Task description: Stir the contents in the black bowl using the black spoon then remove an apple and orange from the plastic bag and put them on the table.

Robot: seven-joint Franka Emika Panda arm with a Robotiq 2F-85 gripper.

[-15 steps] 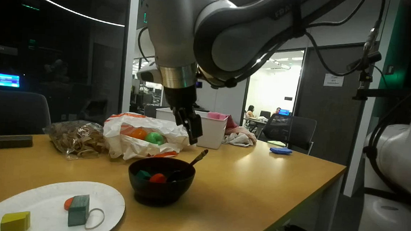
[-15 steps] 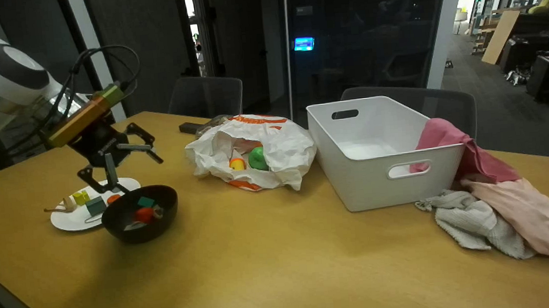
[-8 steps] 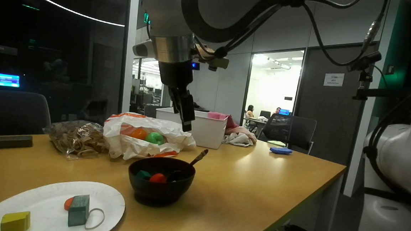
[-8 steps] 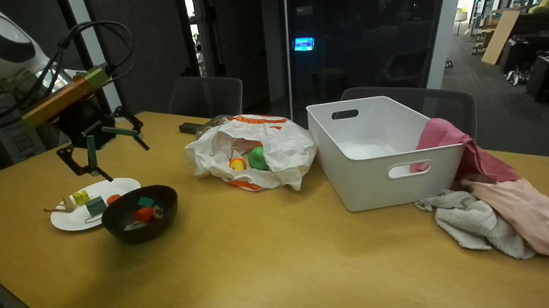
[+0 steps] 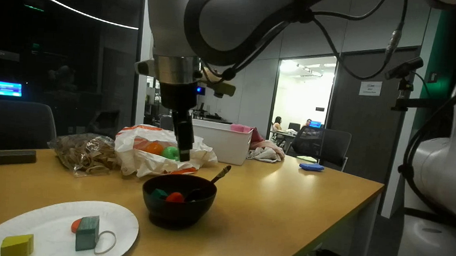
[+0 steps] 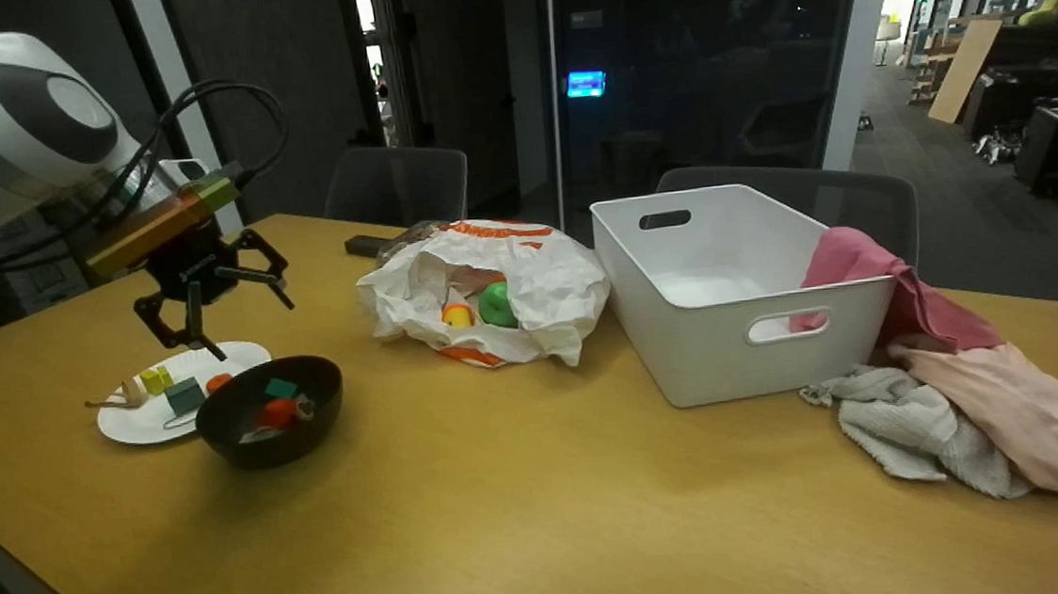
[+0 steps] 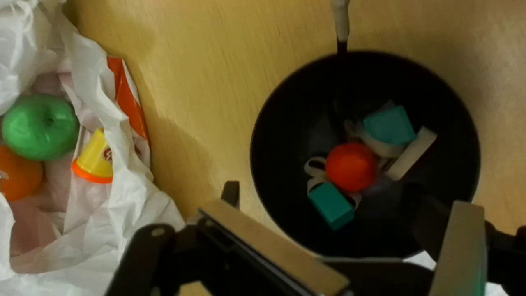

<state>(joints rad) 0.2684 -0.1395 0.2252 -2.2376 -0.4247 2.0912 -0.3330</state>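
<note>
The black bowl (image 5: 179,216) stands on the table and also shows in an exterior view (image 6: 267,447). It holds a red-orange ball (image 7: 351,166), teal blocks (image 7: 331,205) and tan bands. The black spoon (image 5: 221,174) leans in it; its handle (image 7: 341,20) passes over the rim. The white plastic bag (image 6: 547,286) lies on its side with its mouth open. A green apple (image 7: 39,127), an orange (image 7: 18,174) and a yellow tub (image 7: 96,158) lie inside. My gripper (image 6: 255,331) is open and empty, above the bowl's rim on the plate side.
A white paper plate (image 5: 44,215) with blocks and a band lies beside the bowl. A white bin (image 6: 741,356) with pink cloth (image 6: 936,312) stands past the bag. A clear bag of bands (image 5: 85,155) and a dark bar (image 5: 6,157) lie behind.
The gripper first rose from near the bowl, then came down again. In an exterior view it has shifted left and now covers part of the apple. It stayed open; bowl, spoon and bag stayed put.
</note>
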